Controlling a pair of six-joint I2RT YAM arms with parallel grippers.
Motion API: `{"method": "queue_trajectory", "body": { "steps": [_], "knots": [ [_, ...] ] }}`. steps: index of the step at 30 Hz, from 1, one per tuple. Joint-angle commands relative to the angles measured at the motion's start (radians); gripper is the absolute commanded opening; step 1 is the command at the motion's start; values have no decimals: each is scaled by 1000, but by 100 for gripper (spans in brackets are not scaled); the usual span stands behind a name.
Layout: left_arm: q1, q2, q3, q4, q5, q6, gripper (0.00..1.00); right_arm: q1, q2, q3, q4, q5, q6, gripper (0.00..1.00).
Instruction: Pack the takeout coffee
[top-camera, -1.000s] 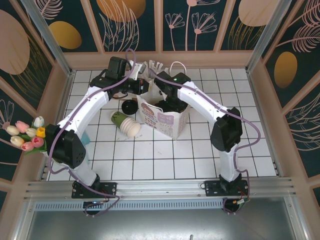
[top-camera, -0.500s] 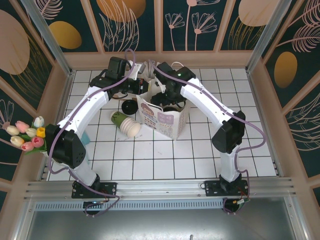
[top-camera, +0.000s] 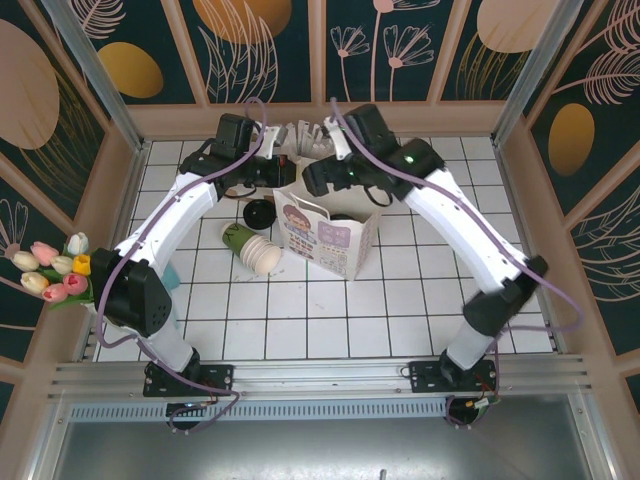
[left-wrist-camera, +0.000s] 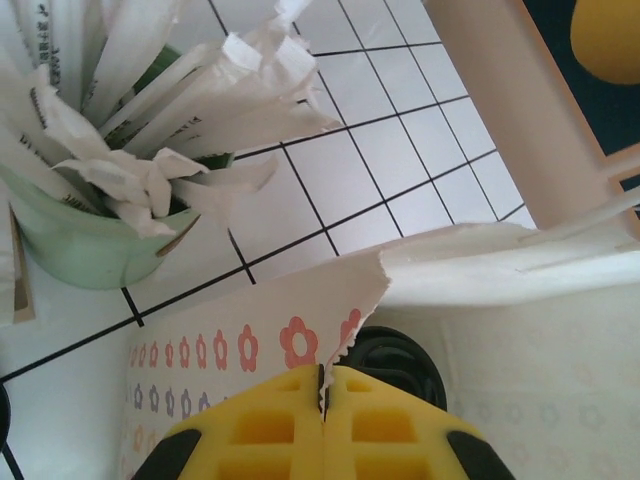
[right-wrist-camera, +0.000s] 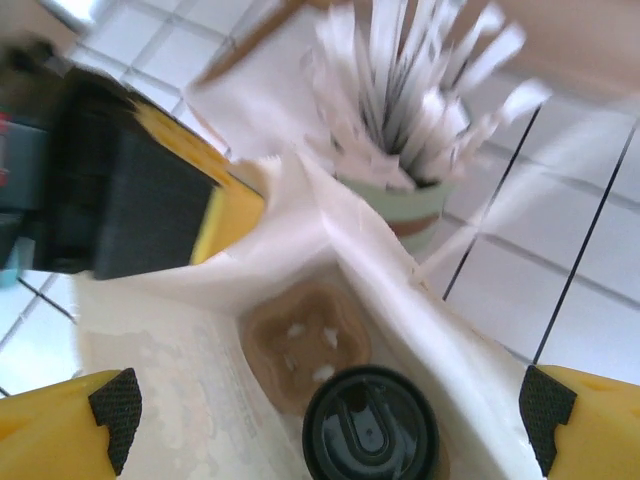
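With the takeout coffee (right-wrist-camera: 370, 425) standing lid-up inside the paper bag (top-camera: 325, 238), I want to raise my spread, empty right fingers (right-wrist-camera: 590, 420) straight above the bag, clear of its rim, while my left fingers (left-wrist-camera: 250, 440), clenched on the bag's torn edge, steady it.

The takeout coffee (right-wrist-camera: 370, 425), its black round lid up, stands upright inside the paper bag (right-wrist-camera: 400, 290).

Bright, even light w/ soft shadows — right wrist view blurred, top sharp.
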Motion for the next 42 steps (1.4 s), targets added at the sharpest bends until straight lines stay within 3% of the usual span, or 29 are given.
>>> {"method": "queue_trajectory", "body": {
  "steps": [1, 4, 9, 15, 18, 22, 27, 30, 32, 35, 38, 42],
  "knots": [
    [1, -15, -13, 10, -32, -155, 0, -1, -177, -159, 300, 25, -12, 99],
    [1, -74, -81, 22, -95, -269, 0, -30, -320, -319, 479, 7, 28, 99],
    [-2, -236, -293, 133, -139, -461, 0, -164, -450, -480, 569, 35, 169, 99],
    [-3, -381, -405, 96, -205, -519, 0, -371, -469, -591, 608, -79, 328, 98],
    [-4, -438, -428, 63, -283, -523, 0, -416, -415, -596, 624, -183, 315, 95],
    [-4, -465, -450, 105, -299, -457, 6, -424, -303, -576, 660, -326, 209, 89],
    [-4, -410, -418, 128, -215, -417, 9, -450, -129, -459, 654, -502, 126, 76],
    [-4, -423, -441, 166, -189, -457, 11, -452, -19, -383, 646, -523, 82, 69],
    [-3, -443, -462, 186, -195, -476, 13, -456, 60, -331, 642, -521, 99, 63],
    [-4, -450, -489, 237, -137, -504, 15, -457, 205, -179, 588, -621, 136, 55],
    [-6, -419, -493, 268, -59, -534, 12, -442, 321, -48, 554, -719, 167, 51],
    [-5, -421, -501, 240, -108, -547, 14, -410, 443, 84, 505, -731, 158, 49]
  ]
}}
